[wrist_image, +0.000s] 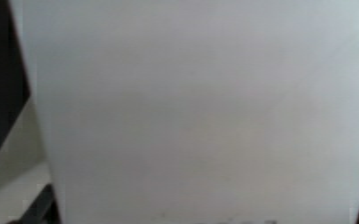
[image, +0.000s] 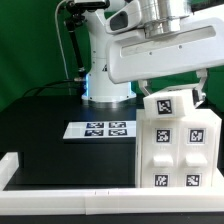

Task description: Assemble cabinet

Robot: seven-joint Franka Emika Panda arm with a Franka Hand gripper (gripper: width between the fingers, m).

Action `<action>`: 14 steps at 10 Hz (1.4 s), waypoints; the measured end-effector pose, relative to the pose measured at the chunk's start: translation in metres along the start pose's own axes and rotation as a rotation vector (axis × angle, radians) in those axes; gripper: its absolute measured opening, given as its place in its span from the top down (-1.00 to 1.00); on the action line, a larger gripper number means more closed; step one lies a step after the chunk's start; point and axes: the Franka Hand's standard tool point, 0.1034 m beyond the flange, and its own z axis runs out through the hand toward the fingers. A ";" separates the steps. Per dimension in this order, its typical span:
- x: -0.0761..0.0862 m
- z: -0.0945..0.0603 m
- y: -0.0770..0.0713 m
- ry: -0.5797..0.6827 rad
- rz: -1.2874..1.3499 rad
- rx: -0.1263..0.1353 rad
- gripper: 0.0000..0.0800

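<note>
The cabinet is a large white box with several black-and-white tags on the face turned to the camera. It stands upright on the black table at the exterior view's right, near the front. My gripper holds a separate white block at its top end, with one dark finger against one side and the other against the opposite side. The jaws are spread wide and closed on the block. In the wrist view a plain white face of the block fills almost the whole picture and hides my fingertips.
The marker board lies flat on the black table in the middle. The arm's white base stands behind it. A white rim runs along the table's front and the exterior view's left edge.
</note>
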 end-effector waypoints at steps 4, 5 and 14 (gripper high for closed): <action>0.001 0.001 0.003 -0.001 0.321 0.015 -0.37; 0.000 0.001 0.003 -0.005 0.428 0.016 -0.37; -0.004 0.002 0.000 -0.072 1.164 0.028 -0.37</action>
